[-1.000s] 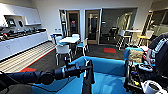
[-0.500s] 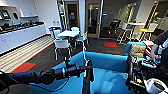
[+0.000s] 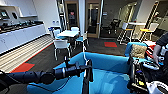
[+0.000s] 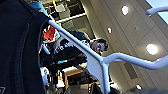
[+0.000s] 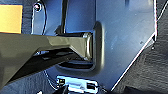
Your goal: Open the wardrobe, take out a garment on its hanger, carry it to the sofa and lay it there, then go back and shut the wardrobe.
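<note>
Over the sofa [image 3: 110,65] hangs the garment [image 4: 17,50] on its white hanger [image 4: 100,62], carried by my left arm, which reaches in across the blue seat. The left jaws are nearly closed on the hanger; the right jaws are wide open. Beyond stand white chairs [image 3: 61,46]; a person [image 3: 160,47] leans at the right.

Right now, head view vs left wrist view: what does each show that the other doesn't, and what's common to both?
Head view alone: the blue sofa right ahead, the left arm stretched over it, a white table with chairs beyond, and a kitchen counter.

Left wrist view alone: ceiling lights.

Both: the white hanger, the dark garment on it, and a person beside the robot.
</note>
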`<state>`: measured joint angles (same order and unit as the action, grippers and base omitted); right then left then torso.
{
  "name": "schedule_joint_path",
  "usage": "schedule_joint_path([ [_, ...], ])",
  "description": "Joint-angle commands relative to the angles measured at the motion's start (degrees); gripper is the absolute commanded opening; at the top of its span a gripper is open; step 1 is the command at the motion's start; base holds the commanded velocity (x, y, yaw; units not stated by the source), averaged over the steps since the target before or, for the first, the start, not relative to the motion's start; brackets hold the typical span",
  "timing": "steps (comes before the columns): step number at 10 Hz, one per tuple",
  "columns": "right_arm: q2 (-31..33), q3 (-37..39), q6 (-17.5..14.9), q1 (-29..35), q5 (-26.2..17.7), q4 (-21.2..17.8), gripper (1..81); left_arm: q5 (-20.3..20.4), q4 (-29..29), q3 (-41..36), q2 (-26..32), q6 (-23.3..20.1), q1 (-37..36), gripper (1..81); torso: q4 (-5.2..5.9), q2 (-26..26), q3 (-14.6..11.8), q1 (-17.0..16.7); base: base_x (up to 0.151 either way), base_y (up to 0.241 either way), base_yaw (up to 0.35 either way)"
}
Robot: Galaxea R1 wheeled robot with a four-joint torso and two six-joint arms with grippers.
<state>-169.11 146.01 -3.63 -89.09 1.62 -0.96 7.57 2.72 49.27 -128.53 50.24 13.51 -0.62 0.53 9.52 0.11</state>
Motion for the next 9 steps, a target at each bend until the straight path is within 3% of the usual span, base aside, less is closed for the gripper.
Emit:
schedule_joint_path([
  [1,0.15,-0.29,-0.23,1.14,-3.73,0.61,81.1,1.92,-1.58,-1.9,0.63,-0.05,-7.57,1.0,0.0,0.02,0.0,0.0,0.0,0.0,0.0],
  [3,0.15,-0.21,-0.23,1.06,-3.73,0.61,81.1,1.92,-1.58,-1.37,0.28,0.04,-7.48,1.0,0.0,0.0,0.02,0.0,0.0,0.0,0.0],
  [9,-0.2,-0.56,-0.15,1.85,-3.73,0.52,81.1,1.66,-1.22,14.62,-10.96,0.3,-11.87,1.0,0.0,0.0,0.02,-0.04,0.0,0.0,0.0],
])
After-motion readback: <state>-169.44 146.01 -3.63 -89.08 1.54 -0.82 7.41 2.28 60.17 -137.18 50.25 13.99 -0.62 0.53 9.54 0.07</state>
